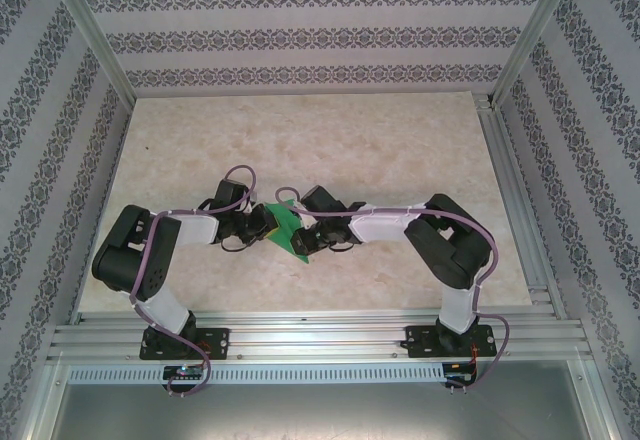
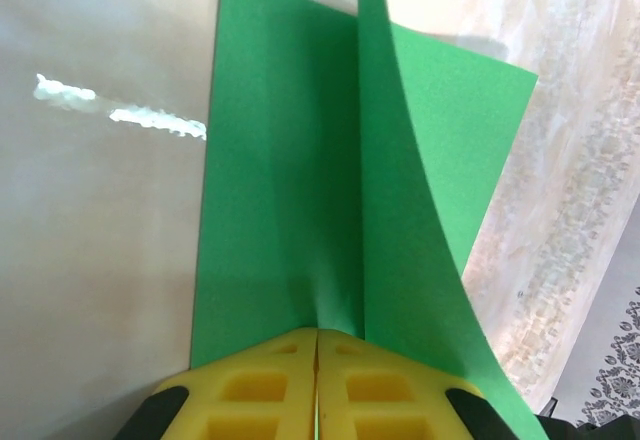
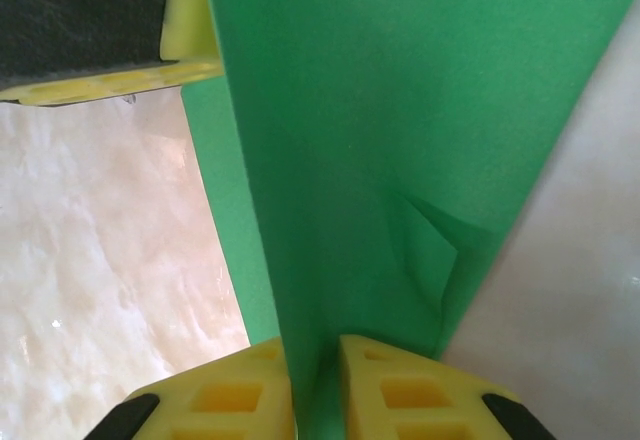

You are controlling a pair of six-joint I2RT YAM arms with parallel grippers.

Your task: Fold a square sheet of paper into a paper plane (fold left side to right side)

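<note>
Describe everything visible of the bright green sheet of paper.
The thin, plain bright green sheet of paper sits midway on the pale marbled table, partly folded: one half looks flat, the other stands up, curving, from a centre crease. The left gripper is shut on its near edge; it passes between the right gripper's slightly parted fingers, near a small crumple.

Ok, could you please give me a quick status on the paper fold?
Left pincer shut on green paper sheet. Right pincer astride it, grip unclear. One flap raised; nothing obstructing.
</note>
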